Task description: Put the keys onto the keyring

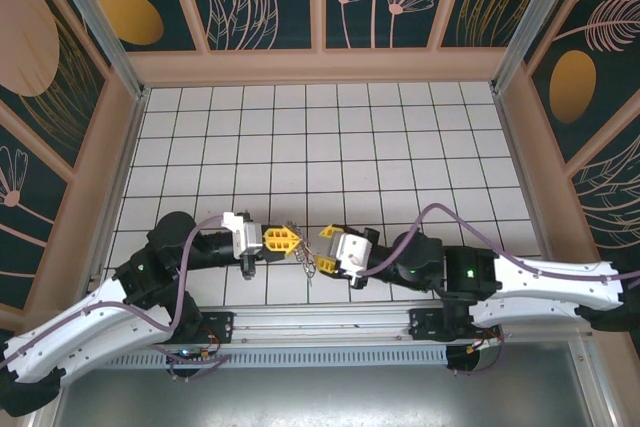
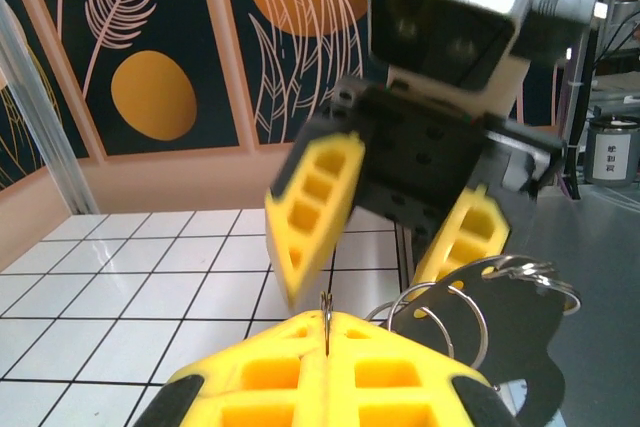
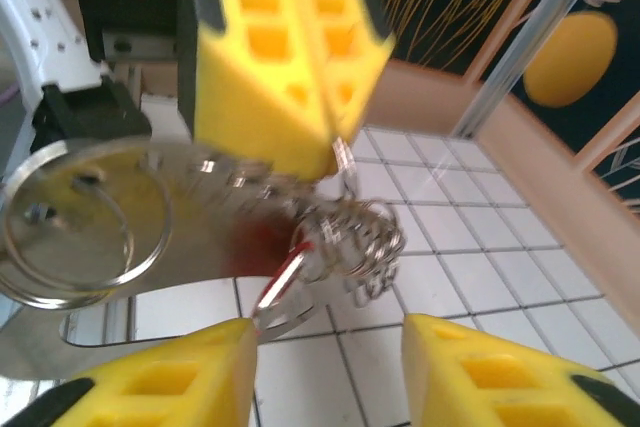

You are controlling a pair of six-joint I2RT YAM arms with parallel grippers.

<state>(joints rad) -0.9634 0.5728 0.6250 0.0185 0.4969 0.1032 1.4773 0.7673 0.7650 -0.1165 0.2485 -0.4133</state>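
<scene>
Two arms met low in the middle of the top view, over a white tiled table (image 1: 320,147), their yellow fingers nearly tip to tip. The left gripper (image 1: 292,240) came in from the left and the right gripper (image 1: 322,239) from the right. The keyring (image 1: 308,259) hung as a small metal cluster just below the gap between them.

From the left wrist, the left gripper (image 2: 326,347) sat at the bottom centre of the frame, pressed closed, with a thin wire of the keyring (image 2: 326,309) standing up out of the seam between its fingers. Steel rings and a dark flat plate (image 2: 530,347) hung to the lower right. Facing it, the right gripper (image 2: 385,247) held its fingers apart, blurred.

From the right wrist, the right gripper (image 3: 330,367) at the bottom edge stood parted, with bare tile showing in the gap and nothing gripped. The left gripper (image 3: 325,137) filled the upper centre, closed. Beneath it, the keyring (image 3: 345,237) showed as a tangle of coiled rings beside a shiny plate (image 3: 110,247) at the left. The key (image 3: 268,247) appeared as a blurred red patch against that plate, just above the lower left finger; I could not tell its shape.
</scene>
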